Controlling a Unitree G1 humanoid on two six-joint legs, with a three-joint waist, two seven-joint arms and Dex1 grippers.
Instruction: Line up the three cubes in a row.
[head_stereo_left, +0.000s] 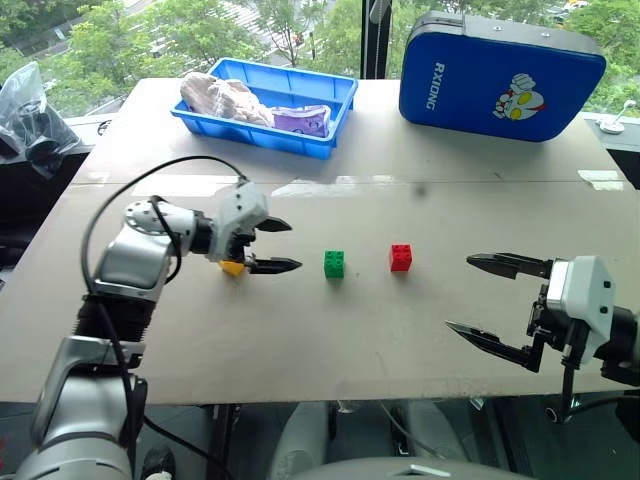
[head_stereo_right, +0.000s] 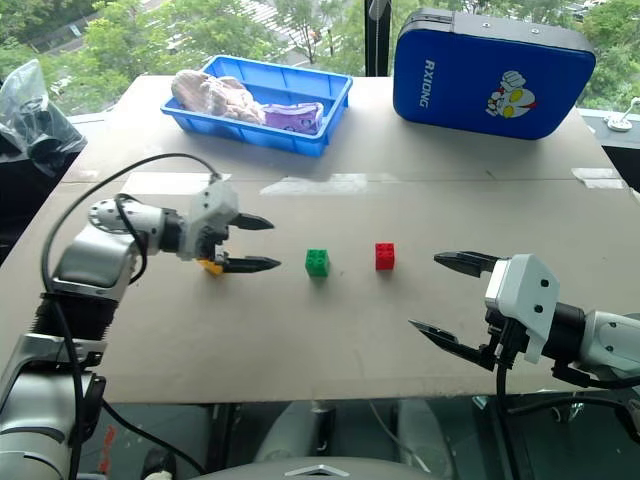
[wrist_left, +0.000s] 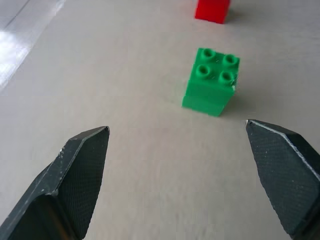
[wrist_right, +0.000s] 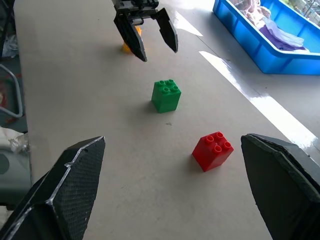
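Observation:
Three studded cubes stand in a rough row across the table. The yellow cube (head_stereo_left: 233, 267) is half hidden under my left gripper (head_stereo_left: 295, 245), which hovers just above it, open and empty, its fingers pointing toward the green cube (head_stereo_left: 334, 263). The red cube (head_stereo_left: 400, 257) stands a little further right. In the left wrist view the green cube (wrist_left: 211, 82) sits ahead between the spread fingertips (wrist_left: 82, 165), with the red cube (wrist_left: 212, 10) behind it. My right gripper (head_stereo_left: 458, 293) stays open and empty to the right of the red cube, apart from it.
A blue tray (head_stereo_left: 250, 135) holding crumpled cloths stands at the back of the table, with a blue case (head_stereo_left: 500, 80) to its right. A dark plastic bag (head_stereo_left: 30, 120) lies off the table's left side. The left arm reaches across the table's front edge.

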